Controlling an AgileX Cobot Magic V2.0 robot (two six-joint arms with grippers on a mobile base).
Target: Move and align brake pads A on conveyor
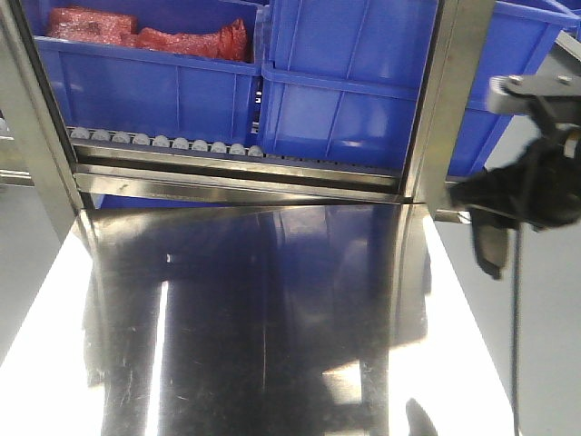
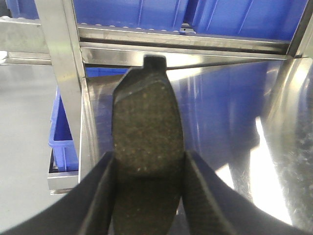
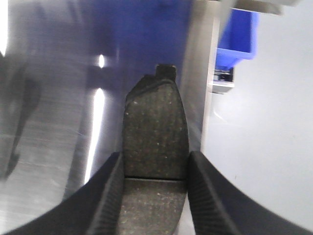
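Each gripper holds one dark-grey brake pad. In the left wrist view, a brake pad point(image 2: 148, 122) stands out lengthwise between the black fingers point(image 2: 100, 193), and my left gripper point(image 2: 149, 171) is shut on its sides, above the steel table's left edge. In the right wrist view, a second brake pad point(image 3: 155, 132) with a thin cross groove is clamped by my right gripper point(image 3: 155, 182) over the table's right edge. The front view shows the right gripper point(image 1: 497, 211) at the right, with its brake pad point(image 1: 490, 247) hanging down. The conveyor is out of view.
A shiny steel table point(image 1: 263, 318) fills the middle. Behind it stands a roller rack point(image 1: 172, 143) with blue bins point(image 1: 345, 82); one bin holds red bagged items point(image 1: 145, 36). Steel uprights point(image 1: 451, 100) frame the rack. Grey floor lies on both sides, and a blue bin point(image 2: 63, 142) sits low on the left.
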